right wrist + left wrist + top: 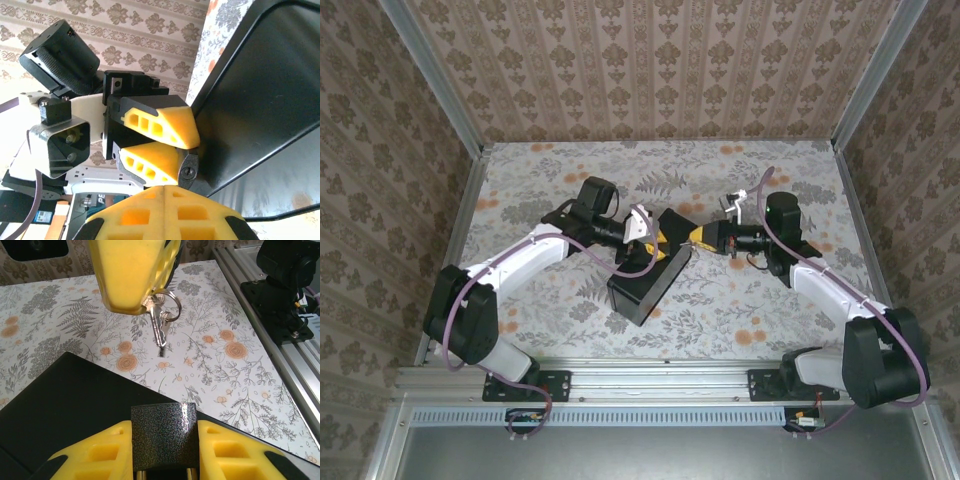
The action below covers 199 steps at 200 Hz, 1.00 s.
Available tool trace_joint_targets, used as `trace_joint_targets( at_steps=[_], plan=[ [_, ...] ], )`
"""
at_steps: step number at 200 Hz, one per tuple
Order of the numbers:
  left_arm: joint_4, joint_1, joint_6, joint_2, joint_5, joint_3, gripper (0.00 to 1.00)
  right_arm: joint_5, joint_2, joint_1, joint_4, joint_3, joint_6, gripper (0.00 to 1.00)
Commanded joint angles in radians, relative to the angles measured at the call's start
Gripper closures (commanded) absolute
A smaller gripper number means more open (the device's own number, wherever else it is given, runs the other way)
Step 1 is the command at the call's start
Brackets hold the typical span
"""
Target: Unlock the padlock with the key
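The left pincer (163, 440) is closed to a narrow gap on the padlock (162, 424), its two yellow ribbed fingers (100, 455) pressed against the sides of the body. The padlock body is a squarish block of dark metal with a fine speckled finish. It sits just above the black box (65, 400), a smooth, matte, flat-topped thing with a sharp corner.

Facing it, the right pincer (131, 300) is fully closed, pinching the head of the key (159, 330) at its yellow tips. The key is slim, silvery metal and is held out level over the table (240, 370), blade toward the padlock but apart from it. A round wire key ring (171, 302) hangs beside it.

From above, both pincers meet near the middle of the table, over the box's far corner. The tabletop is printed with grey ferns and orange flowers.
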Motion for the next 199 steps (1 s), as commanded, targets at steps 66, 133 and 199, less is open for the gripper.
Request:
trace_joint_targets(
  at_steps=[66,133,199],
  plan=[
    [0.070,-0.012,0.018,-0.062,-0.027,-0.032,0.72,-0.018,0.059,0.050,0.048,0.007,0.022,1.00],
    [0.093,-0.014,0.009,-0.065,-0.021,-0.042,0.73,-0.008,0.084,0.058,0.054,0.027,0.019,1.00],
    [0.094,-0.018,0.010,-0.075,-0.032,-0.046,0.73,0.005,0.097,0.064,0.090,0.035,0.043,1.00]
  ],
)
